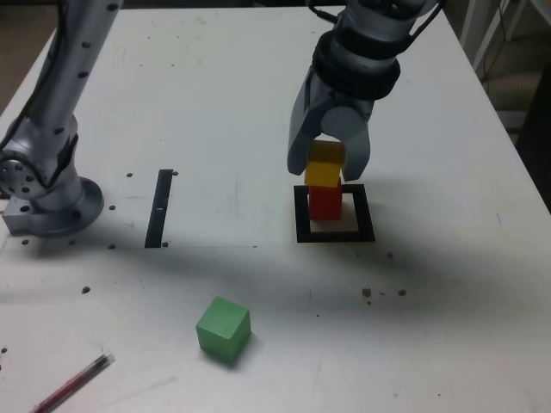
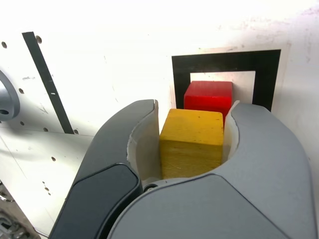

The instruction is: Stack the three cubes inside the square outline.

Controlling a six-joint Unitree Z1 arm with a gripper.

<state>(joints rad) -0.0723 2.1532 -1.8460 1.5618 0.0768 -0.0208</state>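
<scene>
The red cube (image 1: 325,203) stands inside the square outline (image 1: 336,234), toward its far side. Directly over it is the yellow cube (image 1: 325,163), with my gripper (image 1: 326,169) shut on its two sides. Their faces look to be touching or nearly so; I cannot tell which. In the wrist view the yellow cube (image 2: 192,142) fills the gap between the pale pads of my gripper (image 2: 194,107), and the red cube (image 2: 208,94) and the square outline (image 2: 182,74) show beyond it. The green cube (image 1: 224,329) lies alone on the white table near the front edge.
A narrow black strip (image 1: 159,207) lies at the exterior view's left of the outline. The arm's grey base (image 1: 52,202) stands at the left edge. A red pen (image 1: 73,385) lies at the front left corner. Small dark specks dot the table.
</scene>
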